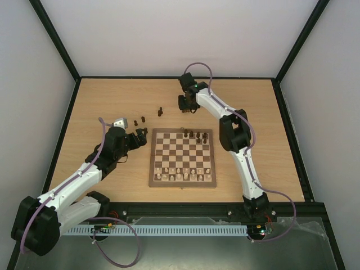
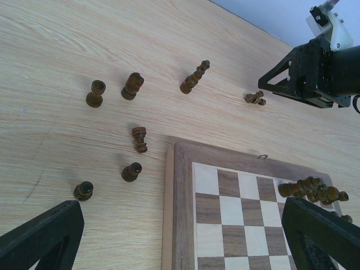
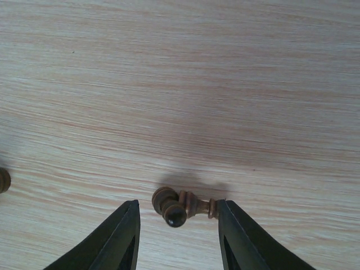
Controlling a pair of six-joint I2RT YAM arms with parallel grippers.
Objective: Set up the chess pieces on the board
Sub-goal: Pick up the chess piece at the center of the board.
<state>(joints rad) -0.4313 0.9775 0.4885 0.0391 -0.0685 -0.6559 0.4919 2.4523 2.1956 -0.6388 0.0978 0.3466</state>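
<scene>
Two dark chess pieces [image 3: 188,205] lie touching on the table at the far side, one end-on and one on its side. My right gripper [image 3: 179,228] straddles them, open; its right finger [image 3: 239,233] is above the lying piece's base, while the left finger [image 3: 121,236] stands apart. The top view shows this gripper [image 1: 188,107] beyond the board [image 1: 152,163]. My left gripper [image 2: 183,239] hangs open and empty over the board's far left corner [image 2: 183,214]. Several dark pieces [image 2: 133,85] are scattered on the table left of it, and several more [image 2: 312,190] stand on the far row [image 1: 194,135].
Pale pieces [image 1: 183,173] fill the board's near rows. Another dark piece [image 3: 3,180] shows at the left edge of the right wrist view. The right arm's wrist [image 2: 315,70] shows at the top right of the left wrist view. Black edges frame the table.
</scene>
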